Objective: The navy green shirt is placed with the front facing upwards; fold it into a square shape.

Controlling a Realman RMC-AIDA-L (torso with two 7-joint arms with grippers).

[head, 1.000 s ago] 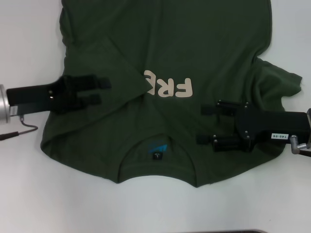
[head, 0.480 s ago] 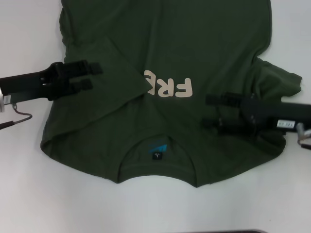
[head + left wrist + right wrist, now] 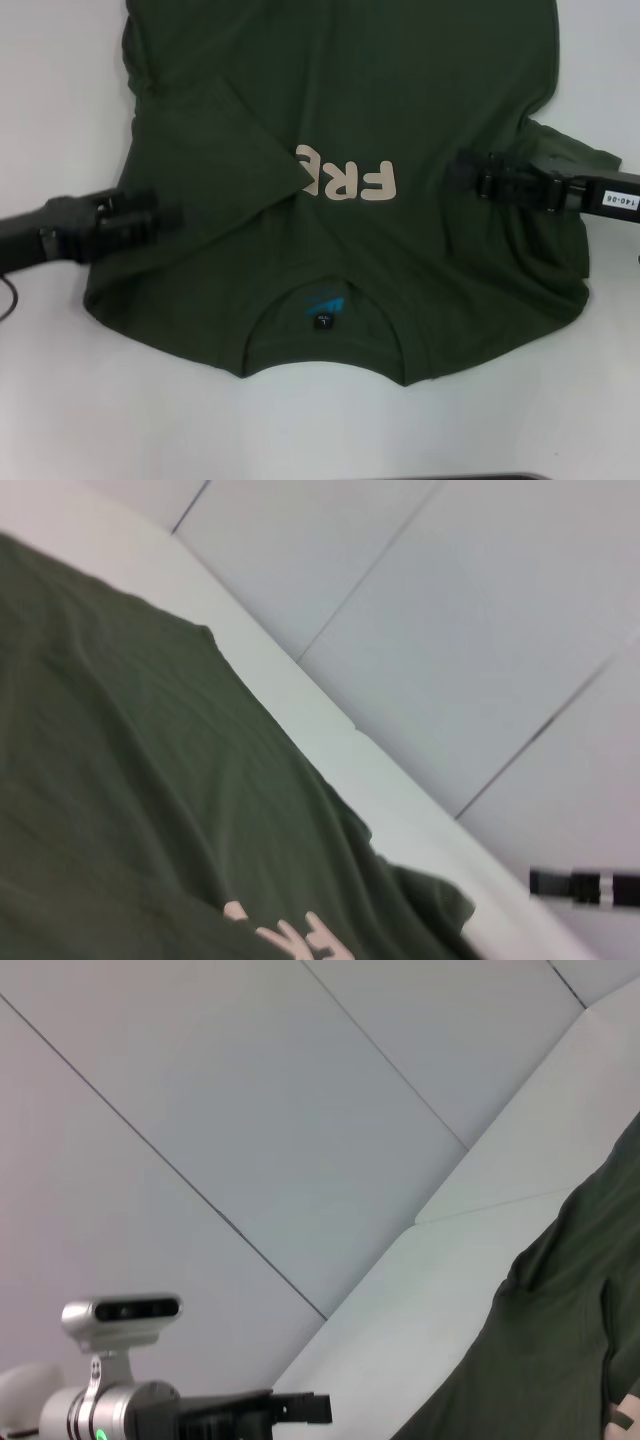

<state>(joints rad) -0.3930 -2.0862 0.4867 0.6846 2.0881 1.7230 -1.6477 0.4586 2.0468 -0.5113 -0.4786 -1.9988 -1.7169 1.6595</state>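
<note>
left gripper [image 3: 165,214], right gripper [image 3: 462,172], both level

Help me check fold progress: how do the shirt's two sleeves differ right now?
On the navy green shirt, the left sleeve is folded inward over the chest, covering part of the cream lettering. The right sleeve is still spread outward, rumpled, past the body's edge. The left gripper is beside the folded one; the right gripper reaches across the unfolded one. Both lie on the white table.

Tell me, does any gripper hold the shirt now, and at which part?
Cannot be told: the left gripper and the right gripper sit over the shirt.
</note>
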